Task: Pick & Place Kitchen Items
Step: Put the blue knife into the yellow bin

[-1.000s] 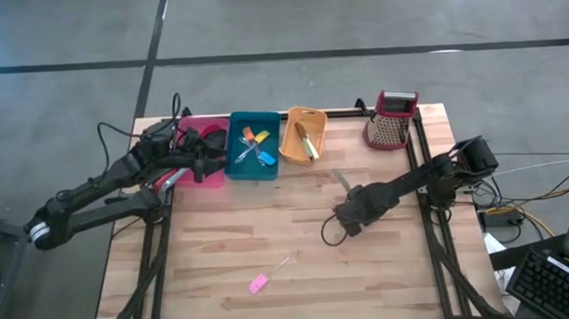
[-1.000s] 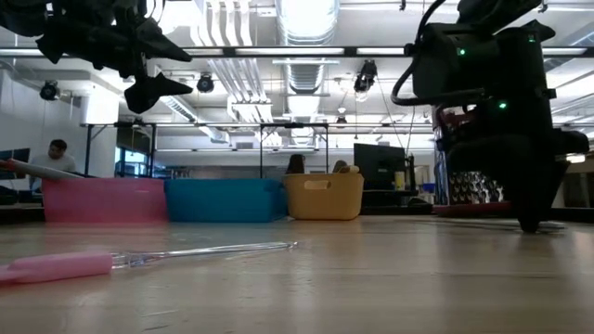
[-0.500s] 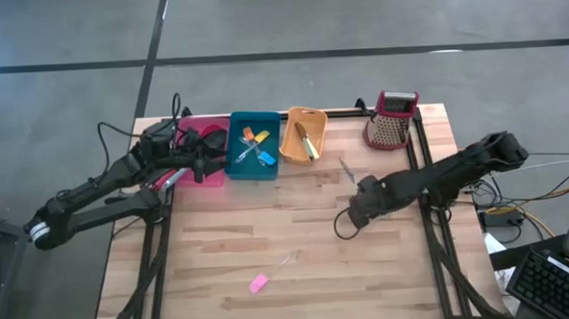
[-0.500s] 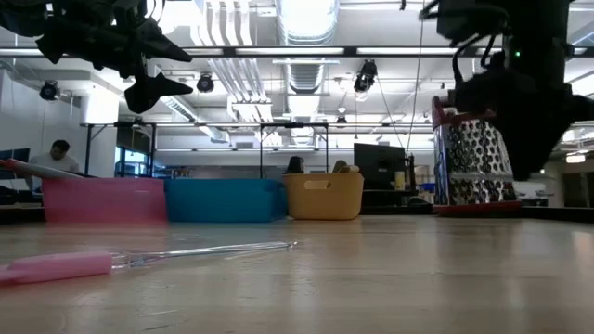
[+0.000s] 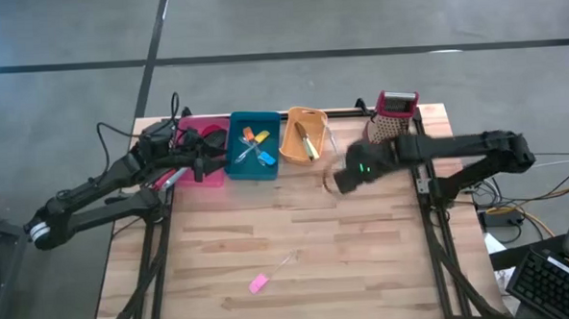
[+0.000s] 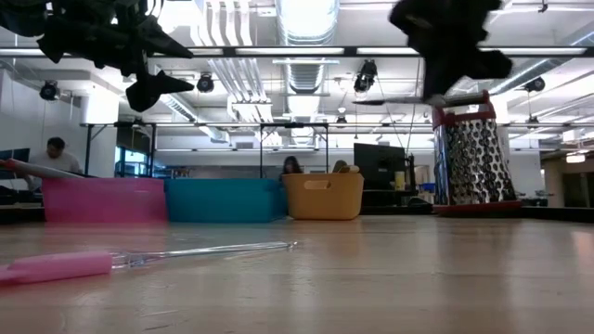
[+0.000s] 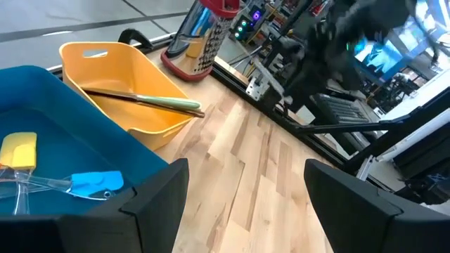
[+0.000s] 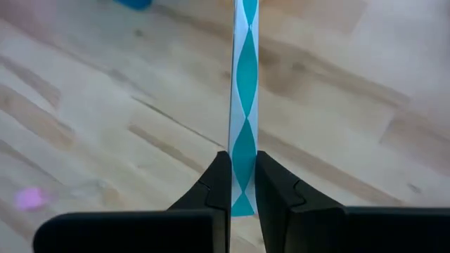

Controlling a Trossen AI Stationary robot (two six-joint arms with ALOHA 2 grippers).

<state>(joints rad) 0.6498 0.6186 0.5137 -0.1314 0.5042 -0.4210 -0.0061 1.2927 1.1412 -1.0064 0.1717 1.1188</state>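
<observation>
My right gripper (image 5: 341, 179) is shut on a thin tool (image 8: 243, 84) that looks teal and white in the right wrist view. It is raised over the table just near of the orange bin (image 5: 301, 135). My left gripper (image 7: 246, 204) is open and empty, hovering over the pink bin (image 5: 205, 153) and the teal bin (image 5: 253, 146). The teal bin holds small tools with yellow, orange and blue handles. The orange bin holds a long green-handled tool (image 7: 151, 100). A pink-handled tool (image 5: 268, 275) lies flat on the table near its front. My right gripper pinches the thin tool between its two fingers near one end (image 8: 242, 184). The rest of the tool sticks out about level, crosswise to the fingers. The tool is lifted clear of the table.
A red-topped metal box grater (image 5: 391, 120) stands at the far right, close behind my right arm. The three bins sit side by side along the far edge. Bare wood lies between the bins and the pink-handled tool. A person (image 6: 56, 156) shows in the room beyond.
My right gripper has risen from near the tabletop and gone toward the table's far edge, up to the orange bin, carrying the thin tool clear of the table.
</observation>
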